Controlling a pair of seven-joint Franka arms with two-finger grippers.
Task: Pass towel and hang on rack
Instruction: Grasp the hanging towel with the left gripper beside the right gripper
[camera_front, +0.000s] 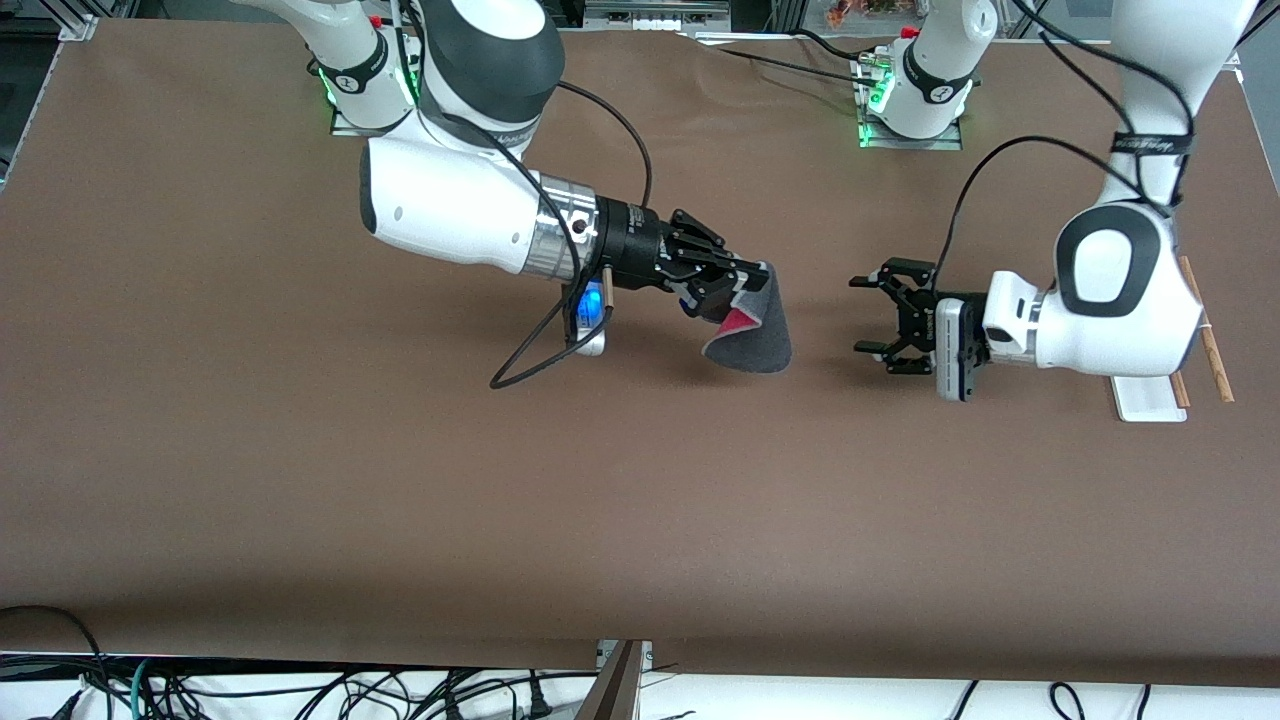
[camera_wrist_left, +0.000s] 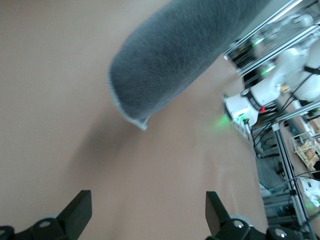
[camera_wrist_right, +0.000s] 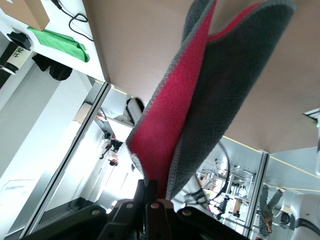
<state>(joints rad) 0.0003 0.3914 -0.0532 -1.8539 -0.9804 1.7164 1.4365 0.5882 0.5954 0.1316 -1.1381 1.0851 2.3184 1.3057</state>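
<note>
So at this point you had the right gripper (camera_front: 735, 290) clamped down on one edge of the towel (camera_front: 755, 335), holding it up over the middle of the table (camera_front: 300, 480) with most of the cloth drooping down, grey side out and a sliver of pink showing in the fold. The right wrist view showed the pinch nicely: the fingers were shut tight on the doubled-over edge.

The left gripper (camera_front: 872, 315) hovered just beside the towel with its fingers spread wide, pointed at it but not touching yet. In the left wrist view the grey cloth hung ahead of the two open fingertips (camera_wrist_left: 75, 210), a bit off-centre.

My two cents for the handoff: you wanted to bring the left gripper in on a free part of the hanging cloth, well clear of the right one's fingers, and get a deep bite before the right let go. A shallow grab on fuzzy fabric would probably slip.

The rack (camera_front: 1150, 400) sat at the left arm's end of the table, mostly hidden under that arm, so the carry looked short.
</note>
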